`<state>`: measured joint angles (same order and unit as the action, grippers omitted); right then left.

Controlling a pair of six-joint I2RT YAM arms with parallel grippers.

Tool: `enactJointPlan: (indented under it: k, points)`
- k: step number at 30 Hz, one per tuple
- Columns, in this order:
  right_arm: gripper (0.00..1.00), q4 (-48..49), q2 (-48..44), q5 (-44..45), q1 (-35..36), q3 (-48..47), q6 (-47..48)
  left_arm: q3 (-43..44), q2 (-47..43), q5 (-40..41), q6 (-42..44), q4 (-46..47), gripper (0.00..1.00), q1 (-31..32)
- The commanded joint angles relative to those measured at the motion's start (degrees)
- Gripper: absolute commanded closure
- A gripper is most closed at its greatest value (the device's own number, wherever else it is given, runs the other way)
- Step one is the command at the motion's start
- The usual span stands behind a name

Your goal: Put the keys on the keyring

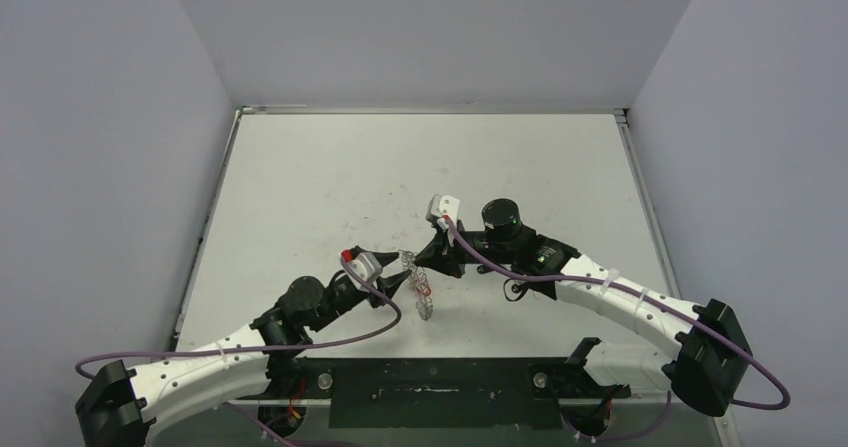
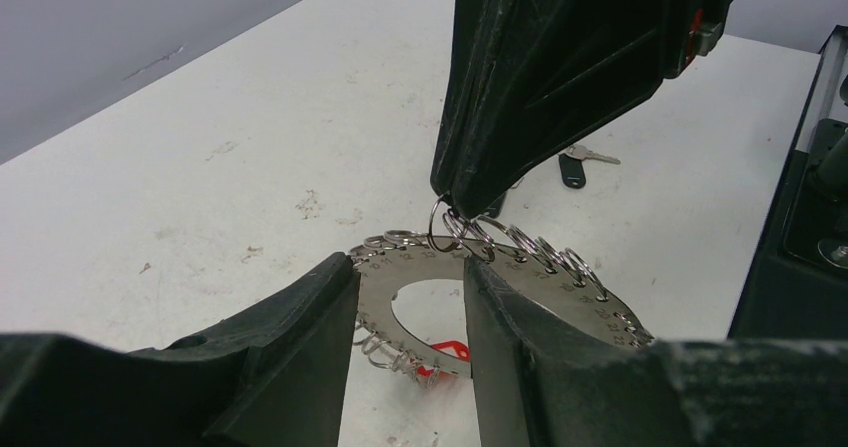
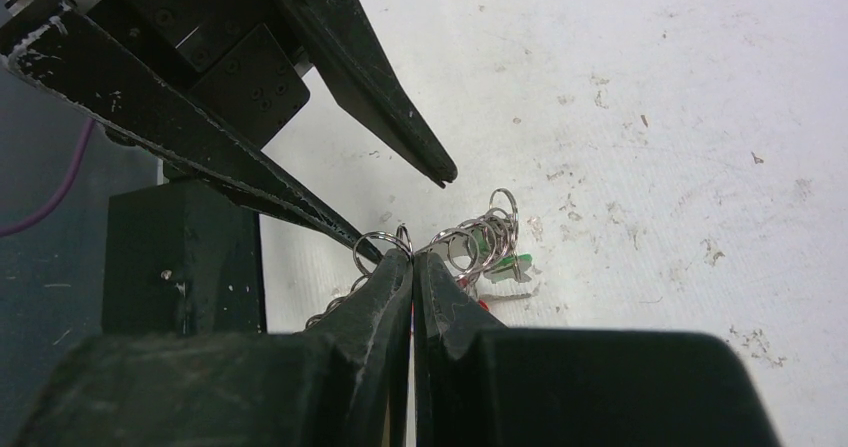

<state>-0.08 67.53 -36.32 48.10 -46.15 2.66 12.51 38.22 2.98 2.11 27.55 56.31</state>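
The keyring (image 2: 560, 292) is a flat grey metal disc with a hole and many small split rings along its edge. It carries a red tag (image 2: 445, 352) and a green tag (image 3: 515, 264). My left gripper (image 2: 408, 267) is partly open at the disc, which hangs well above the table. My right gripper (image 3: 412, 255) is shut on one small split ring at the disc's far edge, and it also shows from above (image 1: 418, 260). One key (image 2: 575, 170) with a black head lies on the table beyond the ring. The other key is partly hidden behind my right gripper's fingertip.
The white table (image 1: 330, 177) is bounded by grey walls on three sides. A black base plate (image 1: 430, 392) runs along the near edge. Purple cables (image 1: 330, 345) loop over both arms. A black arm base (image 2: 790, 227) stands to the right of the keyring.
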Motion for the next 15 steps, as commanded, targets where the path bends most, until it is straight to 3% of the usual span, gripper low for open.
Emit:
enactJointPlan:
  k: [1, 15]
  points:
    - [1.0, 4.21, 0.15, 0.1, 0.33, -1.75, -0.9, 0.58, -0.07, 0.71, -0.17, 6.17, 0.59, 0.29]
    - [1.0, 5.99, 0.37, -0.86, 0.33, -1.93, -2.59, 1.96, 5.42, 0.98, 1.33, 8.97, 0.59, 0.34]
